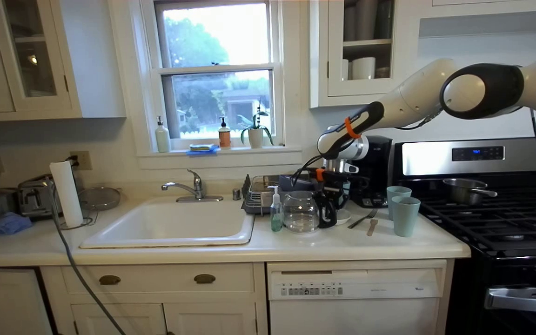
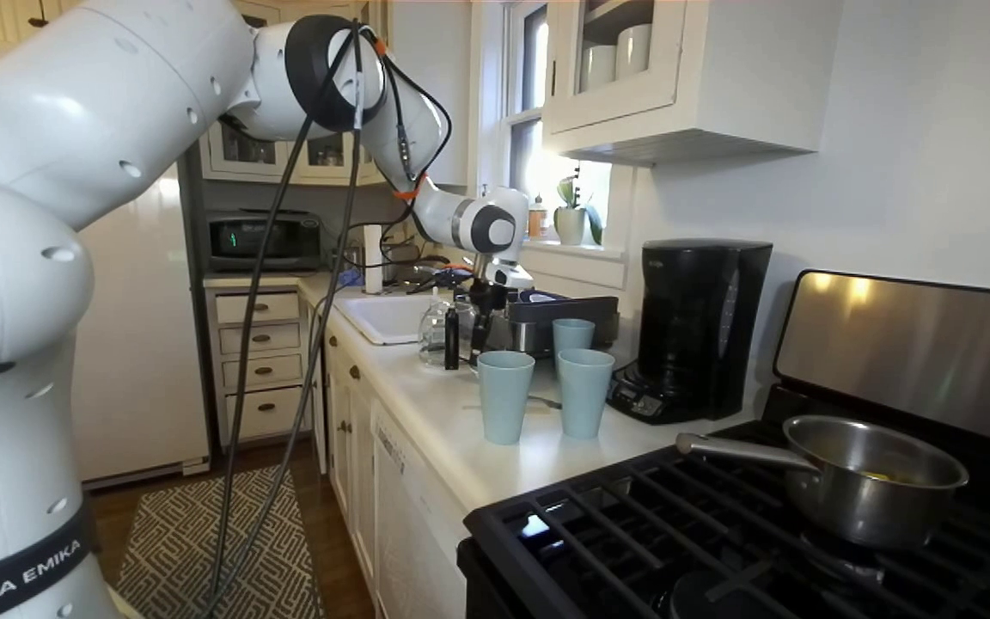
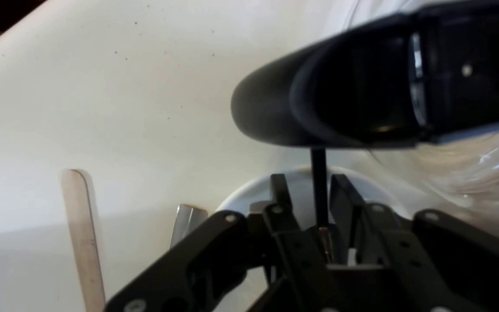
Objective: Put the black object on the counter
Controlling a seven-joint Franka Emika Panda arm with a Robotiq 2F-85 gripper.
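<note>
The slim black object [image 3: 320, 186] shows in the wrist view over a white dish [image 3: 249, 190], its upper end hidden behind the carafe's black handle. It has a metallic part near the gripper's base. My gripper [image 3: 309, 184] is open, with one finger on each side of the object; a gap shows on its left, and the right finger is very close. I cannot tell whether that finger touches it. In both exterior views the gripper [image 1: 338, 197] [image 2: 482, 331] is low over the off-white counter [image 1: 333, 244], behind or beside the carafe, and the black object cannot be made out.
The glass carafe [image 1: 300, 215] with its black handle [image 3: 284, 99] stands right by the gripper. A fork [image 1: 362, 219], a wooden stick [image 3: 82, 238], teal cups [image 1: 406, 216], a soap bottle [image 1: 276, 214], a dish rack [image 1: 261, 200] and the coffee maker [image 2: 693, 335] are nearby.
</note>
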